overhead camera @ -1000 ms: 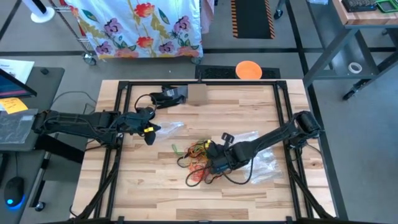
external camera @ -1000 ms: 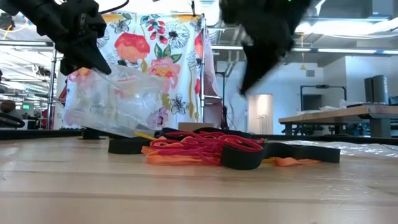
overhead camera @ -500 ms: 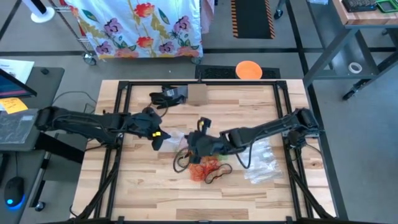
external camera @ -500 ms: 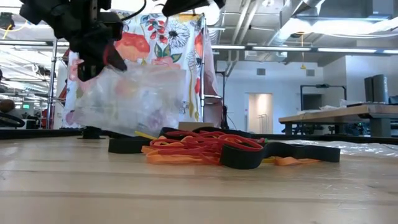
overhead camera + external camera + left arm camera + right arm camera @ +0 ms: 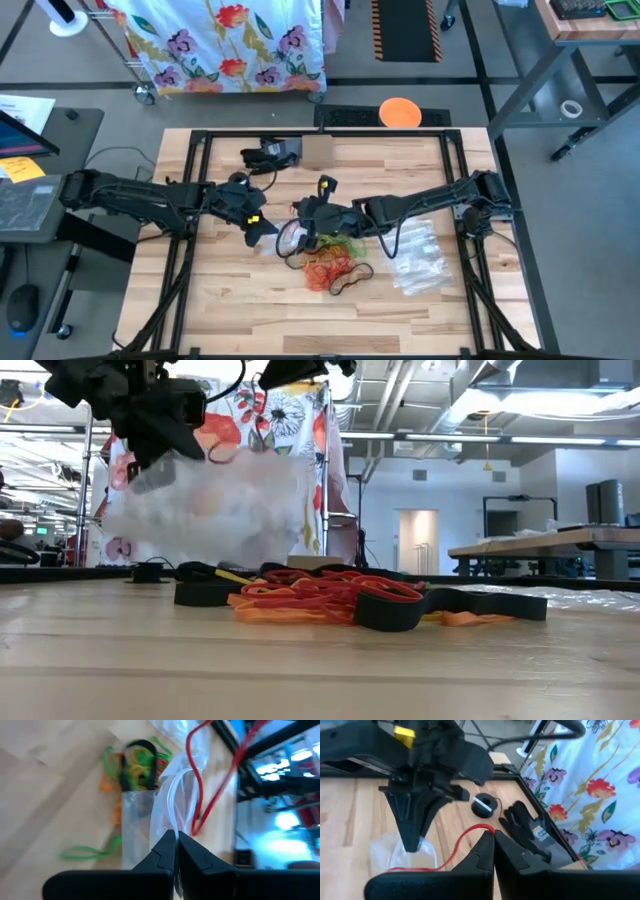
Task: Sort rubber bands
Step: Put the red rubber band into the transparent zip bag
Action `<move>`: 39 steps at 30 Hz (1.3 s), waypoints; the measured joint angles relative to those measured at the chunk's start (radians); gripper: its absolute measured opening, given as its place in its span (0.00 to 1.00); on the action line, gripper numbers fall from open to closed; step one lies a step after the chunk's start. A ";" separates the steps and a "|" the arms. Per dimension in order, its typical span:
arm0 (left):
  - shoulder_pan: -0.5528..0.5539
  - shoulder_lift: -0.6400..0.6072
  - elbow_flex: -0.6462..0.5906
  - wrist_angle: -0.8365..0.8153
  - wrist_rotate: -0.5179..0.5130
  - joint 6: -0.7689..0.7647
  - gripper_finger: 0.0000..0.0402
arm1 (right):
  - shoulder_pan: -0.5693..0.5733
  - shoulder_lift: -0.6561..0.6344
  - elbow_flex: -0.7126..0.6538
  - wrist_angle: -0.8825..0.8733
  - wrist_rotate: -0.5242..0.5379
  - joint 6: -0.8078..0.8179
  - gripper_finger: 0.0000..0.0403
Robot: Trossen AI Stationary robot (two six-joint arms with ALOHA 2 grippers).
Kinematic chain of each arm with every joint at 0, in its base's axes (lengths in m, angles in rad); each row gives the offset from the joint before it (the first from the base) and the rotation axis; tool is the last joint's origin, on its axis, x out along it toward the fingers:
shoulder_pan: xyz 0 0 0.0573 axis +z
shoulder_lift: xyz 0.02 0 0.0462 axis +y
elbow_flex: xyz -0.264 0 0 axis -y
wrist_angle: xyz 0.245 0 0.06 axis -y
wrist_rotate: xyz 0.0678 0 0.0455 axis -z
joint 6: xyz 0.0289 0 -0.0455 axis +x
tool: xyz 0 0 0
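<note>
The rubber bands [image 5: 330, 265] lie in a red, orange, green and yellow heap [image 5: 320, 595] on the wooden table, right of the middle. My left gripper [image 5: 262, 226] is shut on a clear plastic bag [image 5: 210, 505] held up above the table, left of the heap. My right gripper [image 5: 298, 214], close to the right of the left one, is shut on one red rubber band [image 5: 445, 851]. In the left wrist view, green and yellow bands [image 5: 140, 765] lie beyond the bag. My left gripper pinches the clear bag's upper edge [image 5: 167, 822] between its two fingers, slanting down from the table's left side. The bag hangs below the fingers; whether it touches the table I cannot tell. My right gripper pinches one end of the red band's loop [image 5: 487, 829] between its fingertips, slanting down from the table's right side. The band is lifted clear of the heap and runs down to the bag's top [image 5: 400, 868] beside the left fingers.
More clear bags [image 5: 420, 255] lie right of the heap. A black glove [image 5: 268, 155], a small black roll [image 5: 484, 805] and a cardboard box [image 5: 318, 152] sit at the far edge. A black frame [image 5: 190, 200] borders the table.
My right gripper has risen from the heap and gone toward the table's left, to the bag, carrying the red band with it. My left gripper has shifted a little toward the right and tipped.
</note>
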 joint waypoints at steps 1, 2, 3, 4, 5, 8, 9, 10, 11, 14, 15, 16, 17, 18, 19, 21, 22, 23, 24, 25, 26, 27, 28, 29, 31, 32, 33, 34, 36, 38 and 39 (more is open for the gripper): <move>0.000 0.000 0.000 0.007 0.013 -0.018 0.00 | 0.003 0.000 0.000 0.005 0.005 -0.001 0.00; 0.000 0.000 0.000 0.013 0.019 -0.035 0.00 | 0.006 0.000 0.000 0.008 0.009 -0.002 0.00; 0.000 0.000 0.000 0.015 0.025 -0.053 0.00 | 0.011 0.000 0.000 0.019 0.012 -0.002 0.00; 0.000 0.000 0.000 0.014 0.030 -0.067 0.00 | 0.017 0.000 0.000 0.033 0.019 -0.002 0.00; 0.000 0.000 0.000 0.012 0.031 -0.077 0.00 | 0.024 0.000 0.000 0.045 0.030 -0.004 0.00; 0.000 0.000 0.000 0.013 0.048 -0.101 0.00 | 0.045 0.004 0.000 0.076 0.083 -0.043 0.00; 0.001 0.000 0.000 0.013 0.059 -0.107 0.00 | 0.052 0.005 0.000 0.074 0.114 -0.052 0.00; 0.001 0.000 0.000 0.013 0.068 -0.114 0.00 | 0.059 0.006 0.000 0.071 0.145 -0.055 0.00; 0.001 0.000 0.000 0.013 0.069 -0.122 0.00 | 0.064 0.006 0.000 0.066 0.167 -0.056 0.00; 0.003 0.000 0.000 0.014 0.068 -0.142 0.00 | 0.074 0.006 0.000 0.067 0.180 -0.055 0.00; 0.005 0.000 0.000 0.018 0.063 -0.150 0.00 | 0.077 0.006 0.000 0.067 0.181 -0.055 0.00; 0.007 0.000 0.000 0.024 0.053 -0.158 0.00 | 0.079 0.006 0.000 0.066 0.181 -0.053 0.00; 0.010 0.000 0.000 0.028 0.042 -0.167 0.00 | 0.080 0.006 0.000 0.065 0.181 -0.049 0.00; 0.015 0.000 0.000 0.033 0.042 -0.174 0.00 | 0.083 0.008 0.000 0.065 0.182 -0.045 0.00; 0.019 0.000 0.000 0.041 0.041 -0.181 0.00 | 0.087 0.012 0.000 0.065 0.187 -0.041 0.00; 0.025 0.000 0.000 0.059 0.047 -0.197 0.00 | 0.095 0.023 0.000 0.066 0.187 -0.039 0.00; 0.028 0.000 0.000 0.074 0.058 -0.205 0.00 | 0.097 0.026 0.000 0.060 0.187 -0.039 0.00; 0.031 0.000 0.000 0.086 0.070 -0.213 0.00 | 0.103 0.028 -0.002 0.056 0.186 -0.036 0.00; 0.032 0.000 0.000 0.096 0.075 -0.219 0.00 | 0.104 0.037 -0.002 0.060 0.181 -0.031 0.00; 0.034 0.000 0.000 0.099 0.077 -0.221 0.00 | 0.106 0.046 0.000 0.074 0.173 -0.028 0.00; 0.036 0.000 0.000 0.099 0.077 -0.223 0.00 | 0.109 0.052 0.001 0.080 0.169 -0.028 0.00; 0.041 0.000 0.000 0.097 0.077 -0.223 0.00 | 0.113 0.057 0.000 0.074 0.164 -0.028 0.00; 0.045 0.000 0.000 0.096 0.077 -0.224 0.00 | 0.115 0.060 -0.001 0.071 0.156 -0.027 0.00; 0.049 0.000 0.000 0.097 0.077 -0.222 0.00 | 0.115 0.068 -0.002 0.075 0.151 -0.024 0.00; 0.055 0.000 0.000 0.095 0.077 -0.216 0.00 | 0.115 0.074 -0.001 0.092 0.129 -0.020 0.00; 0.059 0.000 0.000 0.095 0.077 -0.215 0.00 | 0.119 0.074 -0.001 0.095 0.125 -0.019 0.00; 0.063 0.000 0.000 0.095 0.078 -0.214 0.00 | 0.121 0.074 -0.001 0.105 0.112 -0.018 0.00; 0.066 0.000 0.000 0.096 0.078 -0.212 0.00 | 0.122 0.074 -0.001 0.117 0.097 -0.017 0.00; 0.070 0.000 0.000 0.093 0.079 -0.206 0.00 | 0.123 0.074 -0.001 0.140 0.072 -0.018 0.00; 0.070 0.000 0.000 0.093 0.082 -0.205 0.00 | 0.128 0.074 -0.001 0.159 0.059 -0.017 0.00; 0.070 0.000 0.000 0.094 0.087 -0.204 0.00 | 0.128 0.074 -0.001 0.165 0.057 -0.011 0.00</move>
